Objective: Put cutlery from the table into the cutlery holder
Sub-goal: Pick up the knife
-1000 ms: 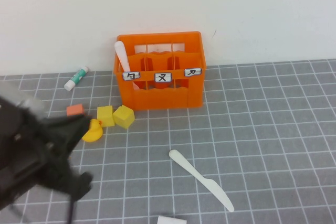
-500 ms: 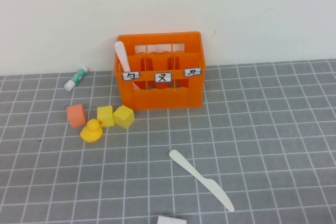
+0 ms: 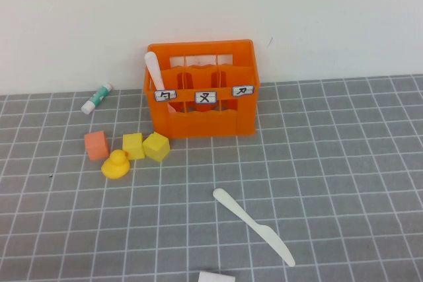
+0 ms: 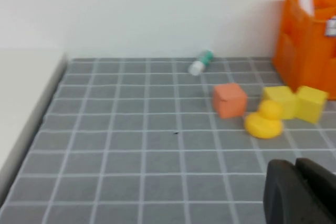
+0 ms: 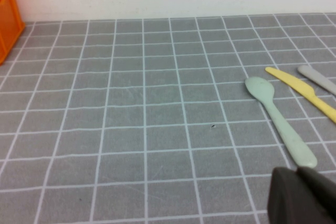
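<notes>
The orange cutlery holder (image 3: 201,90) stands at the back of the grey gridded table (image 3: 330,163). A white spoon (image 3: 153,70) stands in its left compartment. The cream-white knife (image 3: 254,226) lies flat on the table in front of the holder. Neither gripper shows in the high view. In the left wrist view my left gripper (image 4: 295,165) is shut and empty, high over the table near the yellow duck (image 4: 264,121); the holder's side (image 4: 307,30) shows beyond. In the right wrist view my right gripper (image 5: 296,170) is shut and empty, well above the table, with a pale green spoon (image 5: 281,121) in view.
A glue stick (image 3: 96,98), an orange cube (image 3: 96,144), two yellow cubes (image 3: 145,146) and the duck (image 3: 116,164) lie left of the holder. A yellow knife (image 5: 302,92) and a grey piece (image 5: 319,78) lie beside the green spoon. A white object (image 3: 216,277) sits at the front edge.
My left arm, which covered the table's left side one second ago, has pulled back out of the high view, uncovering the orange cube. Nothing else moved.
</notes>
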You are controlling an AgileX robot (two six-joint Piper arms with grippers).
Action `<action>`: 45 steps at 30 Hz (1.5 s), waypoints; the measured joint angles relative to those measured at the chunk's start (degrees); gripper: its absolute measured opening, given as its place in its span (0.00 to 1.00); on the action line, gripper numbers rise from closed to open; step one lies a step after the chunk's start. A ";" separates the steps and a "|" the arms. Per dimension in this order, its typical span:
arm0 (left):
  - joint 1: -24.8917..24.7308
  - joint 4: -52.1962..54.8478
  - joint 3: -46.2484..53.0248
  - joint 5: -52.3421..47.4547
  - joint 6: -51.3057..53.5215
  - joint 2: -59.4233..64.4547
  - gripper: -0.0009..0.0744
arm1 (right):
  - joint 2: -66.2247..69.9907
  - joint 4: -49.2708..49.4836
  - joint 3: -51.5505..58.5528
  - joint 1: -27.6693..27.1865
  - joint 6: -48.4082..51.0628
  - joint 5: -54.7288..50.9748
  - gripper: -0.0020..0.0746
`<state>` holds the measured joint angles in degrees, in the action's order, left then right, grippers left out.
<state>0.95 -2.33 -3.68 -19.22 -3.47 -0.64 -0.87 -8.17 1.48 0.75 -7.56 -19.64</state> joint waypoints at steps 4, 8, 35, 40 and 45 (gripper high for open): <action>4.35 -3.50 3.57 2.87 3.47 0.00 0.01 | 0.00 0.00 0.00 0.00 0.00 0.00 0.02; 4.98 -3.77 5.05 2.20 4.04 0.00 0.01 | 0.00 0.00 0.00 0.00 0.00 0.00 0.02; -0.38 -4.02 5.05 0.41 4.55 0.00 0.01 | 0.00 0.00 0.00 0.00 0.00 0.00 0.02; 1.80 -4.02 5.05 0.41 4.55 0.00 0.01 | 0.00 8.17 0.00 0.00 -3.86 0.37 0.02; 1.90 -4.02 5.05 0.41 4.55 0.00 0.01 | 0.00 30.95 0.11 0.00 -10.68 0.35 0.02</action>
<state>2.84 -6.35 1.37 -18.81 1.08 -0.64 -0.87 22.77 1.59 0.75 -18.24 -19.29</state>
